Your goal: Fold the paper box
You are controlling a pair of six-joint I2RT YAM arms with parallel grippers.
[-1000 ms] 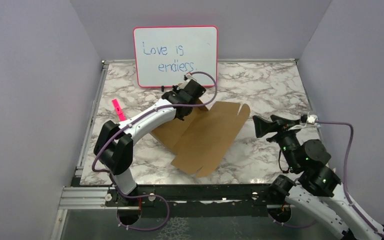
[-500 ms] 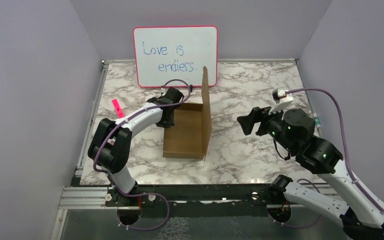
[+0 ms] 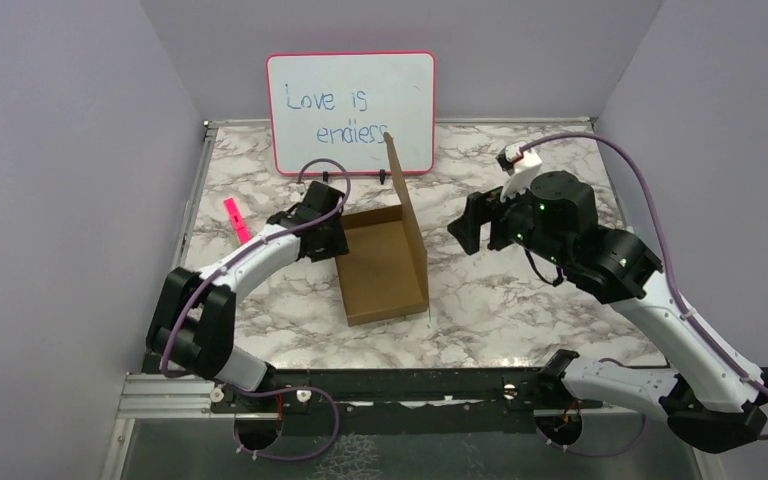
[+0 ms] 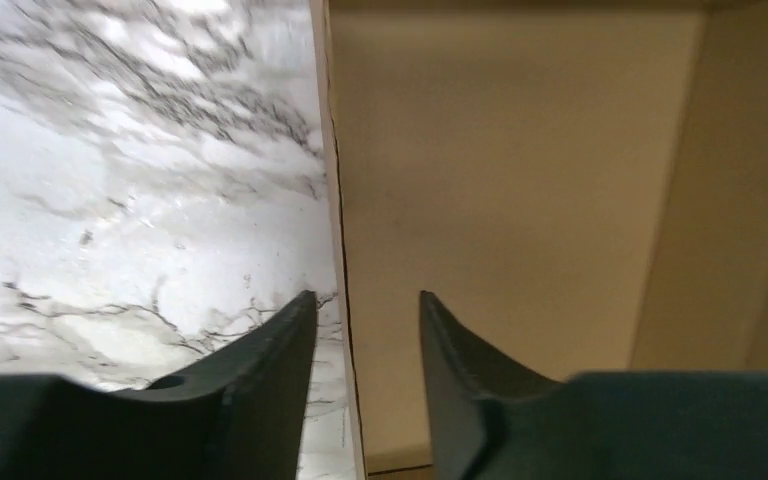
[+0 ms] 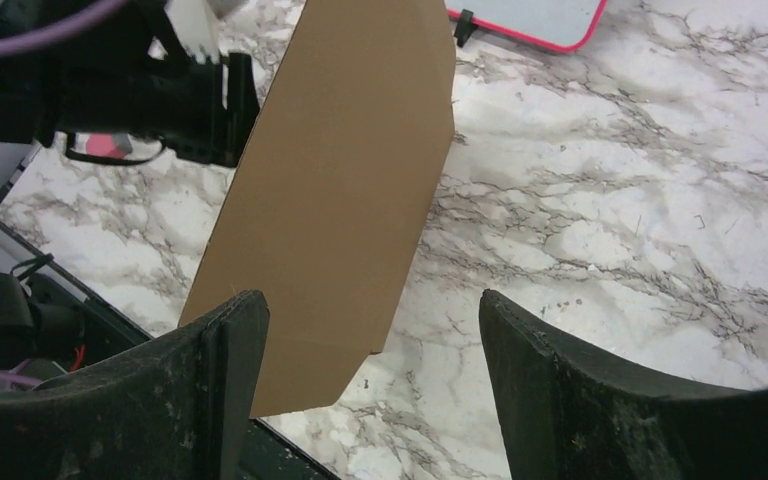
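Paper box (image 3: 385, 268) on marble surface (image 3: 530, 310), left of centre (base flat, low wall at far end, tall panel upright along right side). In top view, panel tip overlaps lower right corner of whiteboard (image 3: 351, 110) at far edge. Left jaws narrowly spread, astride box's left wall edge, not visibly clamping. Right jaws spread wide, right of upright panel, facing it, apart from it.

Robotics lab cell. Marble-print table (image 3: 520, 170); plain lilac walls (image 3: 60, 200) on three sides of it; aluminium rail (image 3: 170, 395), left arm (image 3: 260, 250), right arm (image 3: 675, 320) at its near edge; handwritten whiteboard (image 3: 350, 110) at its back.
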